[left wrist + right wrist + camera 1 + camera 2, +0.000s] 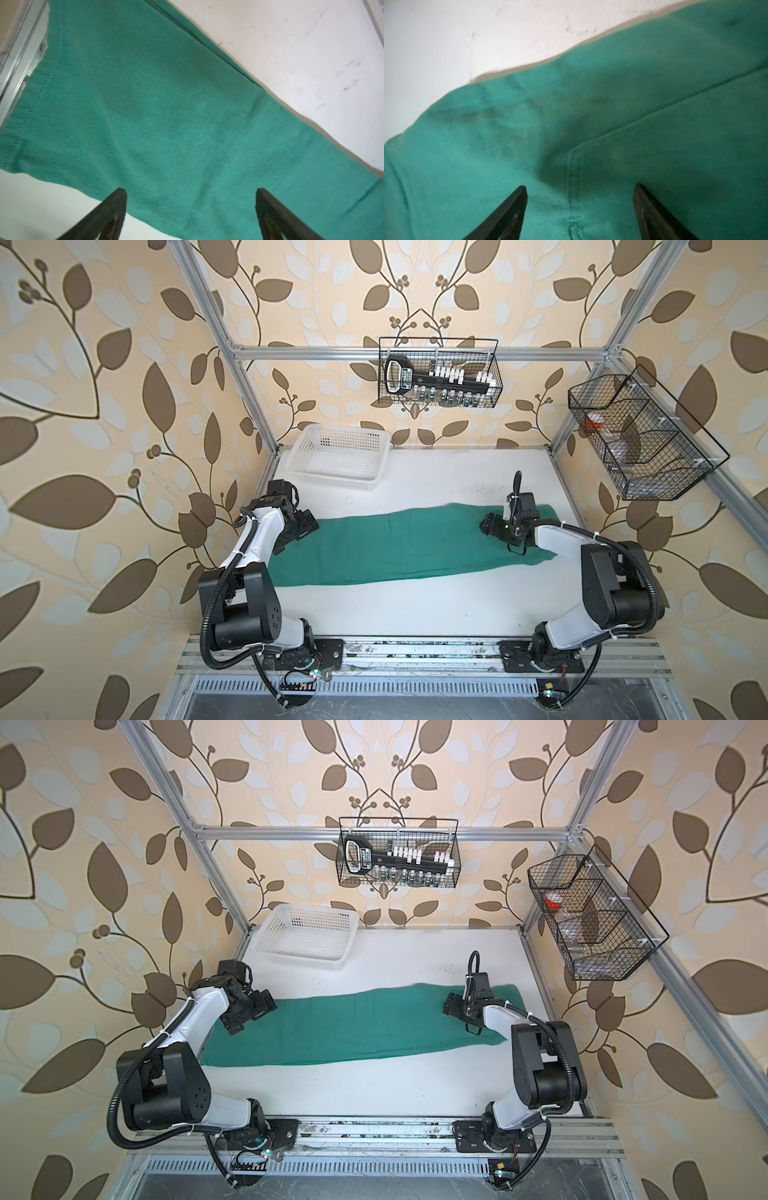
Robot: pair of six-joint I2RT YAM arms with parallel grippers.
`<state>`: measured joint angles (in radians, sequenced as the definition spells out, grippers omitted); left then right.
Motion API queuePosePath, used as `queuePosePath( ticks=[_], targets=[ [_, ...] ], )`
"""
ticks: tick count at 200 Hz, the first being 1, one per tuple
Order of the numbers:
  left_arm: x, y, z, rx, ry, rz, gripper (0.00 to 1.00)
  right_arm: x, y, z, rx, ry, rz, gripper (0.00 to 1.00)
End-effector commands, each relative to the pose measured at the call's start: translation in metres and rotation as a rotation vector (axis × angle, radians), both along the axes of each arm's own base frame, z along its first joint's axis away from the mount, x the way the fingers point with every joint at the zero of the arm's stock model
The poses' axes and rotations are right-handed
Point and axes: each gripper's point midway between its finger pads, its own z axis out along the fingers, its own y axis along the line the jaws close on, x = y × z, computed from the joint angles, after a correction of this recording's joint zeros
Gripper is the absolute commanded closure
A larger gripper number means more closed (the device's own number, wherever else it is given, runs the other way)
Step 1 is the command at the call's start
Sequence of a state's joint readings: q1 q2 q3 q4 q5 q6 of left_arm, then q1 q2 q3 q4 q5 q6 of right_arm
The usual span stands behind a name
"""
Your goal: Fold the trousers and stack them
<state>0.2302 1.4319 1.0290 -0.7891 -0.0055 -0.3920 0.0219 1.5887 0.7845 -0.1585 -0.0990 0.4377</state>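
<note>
The trousers [395, 547] lie across the table [415, 605], basket [332, 481] behind them at left.

Nothing legible from here: the black rack [449, 383] in the hanging wire basket [495, 377], upper middle, bears a label [402, 384] (lettering too small).

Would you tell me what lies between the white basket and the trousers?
Nothing: in both top views only bare white table separates the basket from the trousers.
</note>
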Motion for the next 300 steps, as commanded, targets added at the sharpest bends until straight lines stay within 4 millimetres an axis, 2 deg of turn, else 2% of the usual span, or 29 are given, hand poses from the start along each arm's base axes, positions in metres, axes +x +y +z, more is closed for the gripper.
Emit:
queuePosePath(
  ticks=[1, 33, 56, 86, 111, 127, 173, 207, 222, 270, 300],
  targets=[
    [-0.001, 0.010, 0.002, 0.020, -0.001, 0.006, 0.02, -0.013, -0.025, -0.016, -0.033, 0.100, -0.035, 0.18],
    [-0.001, 0.024, -0.014, 0.023, 0.059, 0.018, 0.02, -0.015, -0.055, -0.024, -0.070, 0.127, -0.106, 0.18],
    [0.000, 0.034, -0.015, 0.052, 0.063, 0.012, 0.02, -0.011, -0.070, -0.022, -0.067, 0.122, -0.157, 0.20],
    [0.005, 0.045, -0.018, 0.071, 0.085, 0.018, 0.02, -0.015, -0.106, -0.016, -0.102, 0.121, -0.264, 0.19],
    [0.011, 0.055, -0.023, 0.075, 0.091, 0.019, 0.02, -0.018, -0.122, -0.016, -0.097, 0.118, -0.326, 0.19],
    [0.018, 0.065, -0.028, 0.101, 0.087, -0.003, 0.02, -0.016, -0.125, -0.009, -0.109, 0.097, -0.331, 0.18],
    [0.049, 0.085, -0.026, 0.164, 0.042, -0.179, 0.06, -0.004, -0.097, 0.024, -0.067, 0.005, -0.251, 0.17],
    [0.051, 0.102, -0.044, 0.105, 0.084, -0.194, 0.09, -0.004, -0.062, 0.049, -0.041, -0.069, -0.154, 0.16],
    [0.047, 0.106, -0.058, 0.082, 0.114, -0.185, 0.09, -0.004, -0.045, 0.061, -0.030, -0.105, -0.103, 0.16],
    [0.051, 0.100, -0.076, -0.005, 0.111, -0.176, 0.13, -0.013, 0.014, 0.089, -0.005, -0.165, 0.045, 0.15],
    [0.055, 0.083, -0.090, -0.106, 0.096, -0.188, 0.20, -0.018, 0.026, 0.098, 0.010, -0.181, 0.068, 0.16]
  ],
)
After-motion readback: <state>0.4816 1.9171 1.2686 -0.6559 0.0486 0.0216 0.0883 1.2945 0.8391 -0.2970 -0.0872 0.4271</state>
